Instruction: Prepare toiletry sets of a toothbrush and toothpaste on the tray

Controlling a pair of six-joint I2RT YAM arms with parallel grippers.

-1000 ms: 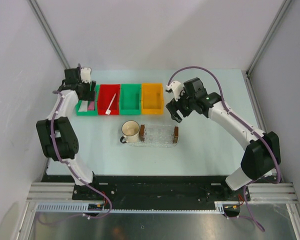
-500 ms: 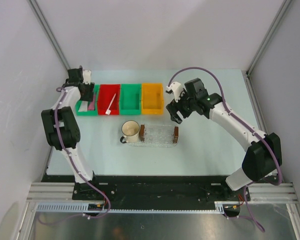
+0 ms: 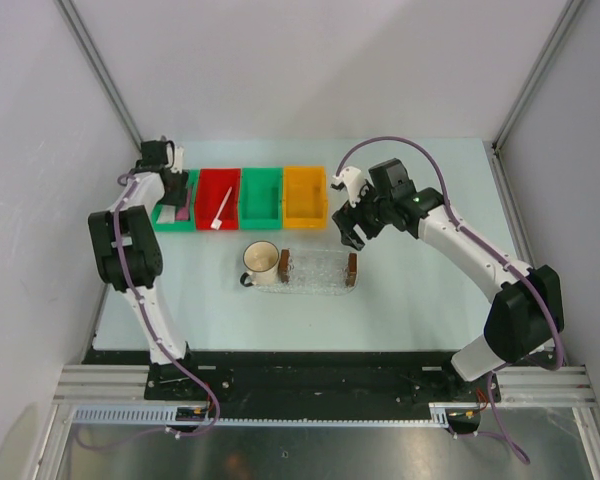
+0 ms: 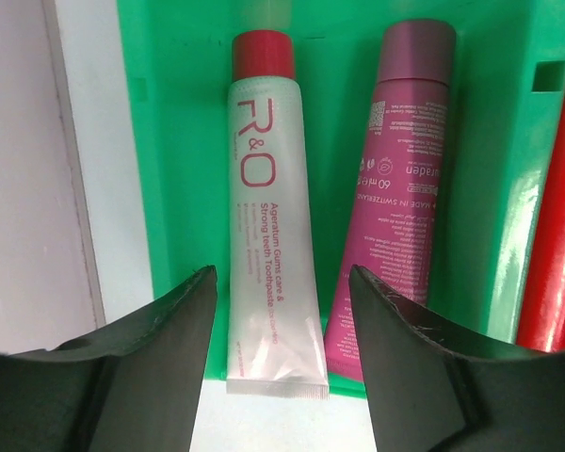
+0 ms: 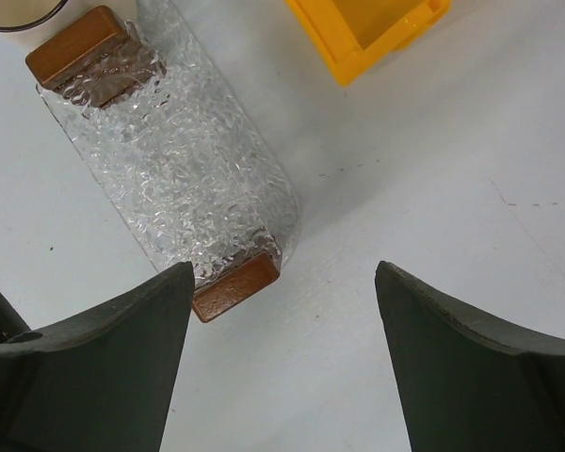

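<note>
In the left wrist view a pale pink toothpaste tube (image 4: 268, 217) with a red cap lies in a green bin (image 4: 184, 113), beside a magenta tube (image 4: 395, 188). My left gripper (image 4: 282, 311) is open, its fingers on either side of the pale tube's flat end without touching it. From above, the left gripper (image 3: 177, 198) hangs over the leftmost bin. The white toothbrush (image 3: 221, 210) lies in the red bin (image 3: 208, 185). The clear tray (image 3: 318, 268) with brown end blocks holds nothing. My right gripper (image 3: 348, 232) is open and empty, high over the table behind the tray's right end (image 5: 235, 287).
A cream mug (image 3: 261, 260) stands against the tray's left end. A second green bin (image 3: 261, 195) and an orange bin (image 3: 305, 195) follow the red one in a row behind the tray. The orange bin's corner (image 5: 377, 38) lies close ahead of the right gripper.
The left arm has folded in towards the wall and its gripper has dropped closer over the leftmost bin, jaws a little narrower. The right gripper has barely moved.
</note>
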